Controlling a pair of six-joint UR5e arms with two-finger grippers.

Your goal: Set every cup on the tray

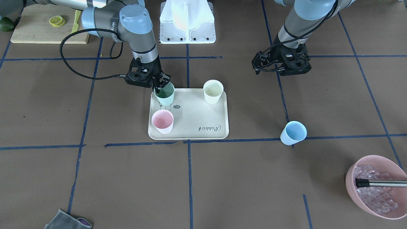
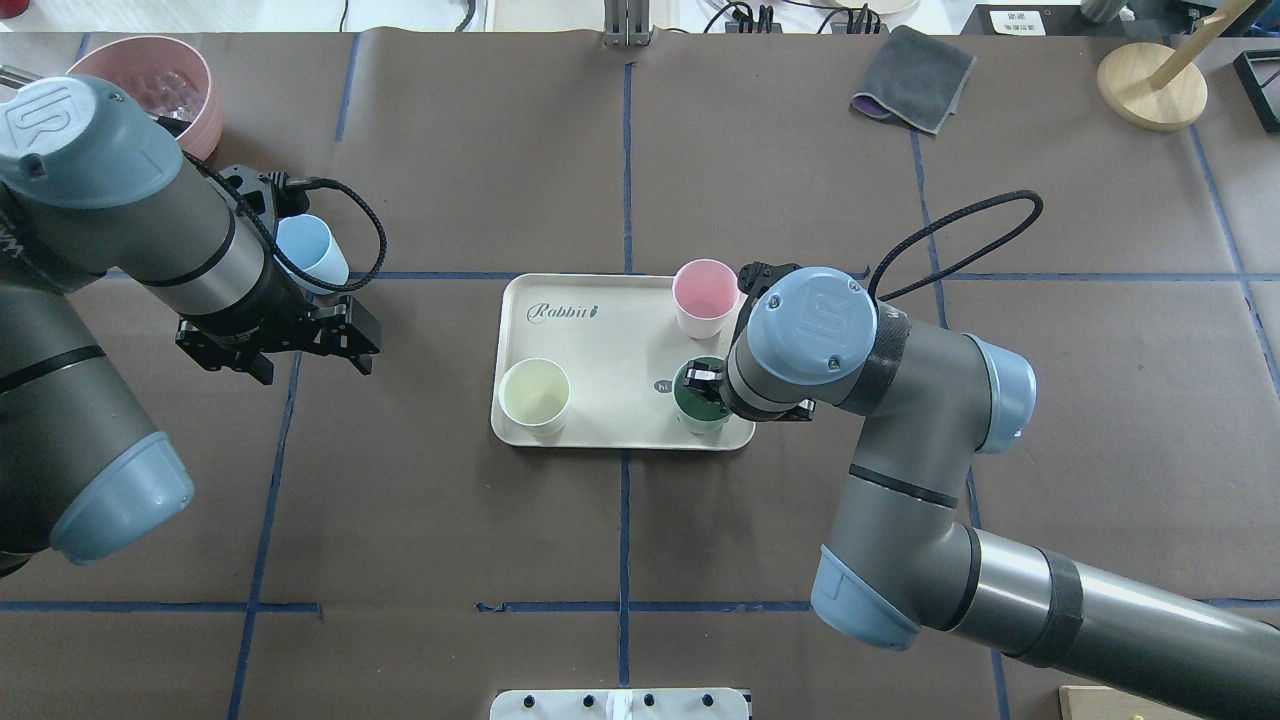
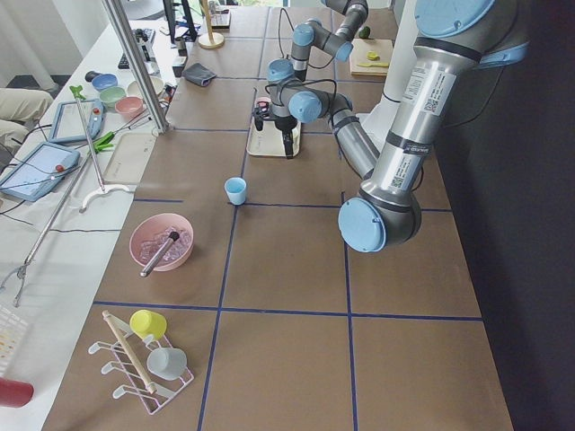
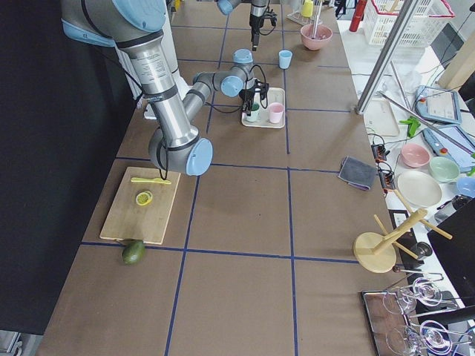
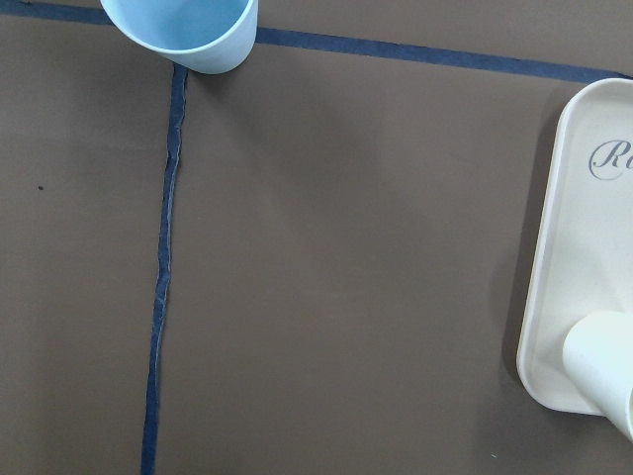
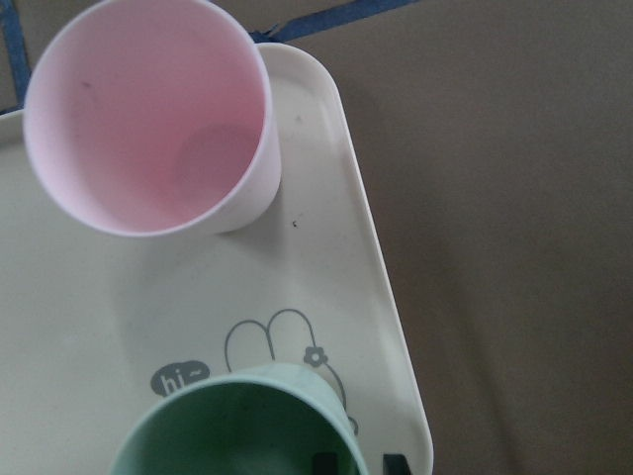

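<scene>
The cream tray (image 1: 197, 128) lies mid-table and also shows in the overhead view (image 2: 600, 340). On it stand the pink cup (image 1: 162, 121), the cream-white cup (image 1: 213, 91) and the green cup (image 1: 164, 94). My right gripper (image 1: 161, 84) is shut on the green cup's rim (image 6: 297, 381), one finger inside and one outside; the cup rests on the tray by the rabbit drawing. The light blue cup (image 1: 293, 133) stands on the table off the tray, also in the overhead view (image 2: 312, 250). My left gripper (image 2: 366, 345) is open and empty, hovering between the blue cup and the tray.
A pink bowl (image 1: 351, 178) with ice cubes and a metal tool sits at the table's corner beyond the blue cup. A wooden cutting board (image 1: 35, 28) with lemon slices, a grey cloth (image 2: 912, 78) and a wooden stand (image 2: 1152, 85) lie near the edges.
</scene>
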